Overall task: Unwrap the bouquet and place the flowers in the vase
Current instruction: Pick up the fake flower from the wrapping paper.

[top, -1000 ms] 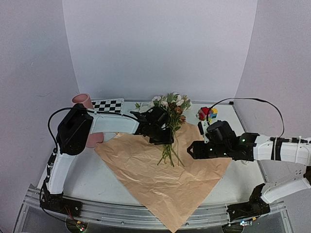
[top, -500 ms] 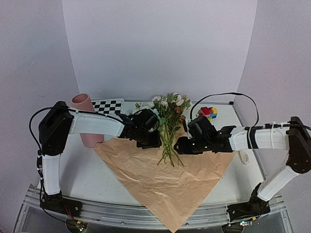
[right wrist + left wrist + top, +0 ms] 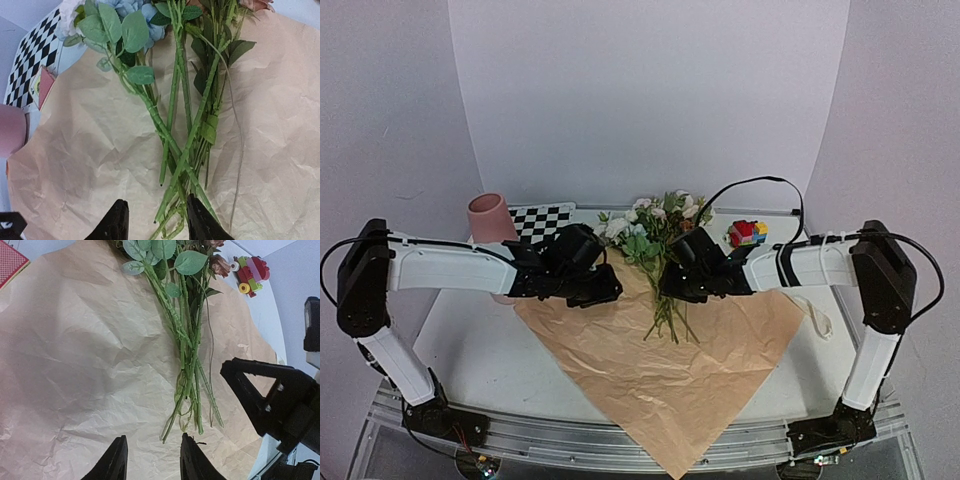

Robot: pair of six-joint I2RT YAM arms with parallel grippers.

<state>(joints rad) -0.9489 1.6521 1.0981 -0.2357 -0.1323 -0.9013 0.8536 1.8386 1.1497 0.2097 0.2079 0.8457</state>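
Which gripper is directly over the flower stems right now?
The right gripper: in its wrist view the stems run between its fingers. The left gripper has mostly bare kraft paper between its own.

One paper sheet [image 3: 660, 375], one flower bunch [image 3: 665, 225], one vase [image 3: 488, 214], one checkerboard [image 3: 542, 217] and one brick block [image 3: 747, 233] are counted. Two arms are seen: left arm [image 3: 450, 270], right arm [image 3: 815, 265].

Backdrop: plain matte lilac-white wall panel [image 3: 650, 100], curving forward at both sides.
Table: flat white tabletop [image 3: 485, 355]; silver aluminium rail [image 3: 580, 435] along near edge.
Light: even, diffuse, soft shadows.
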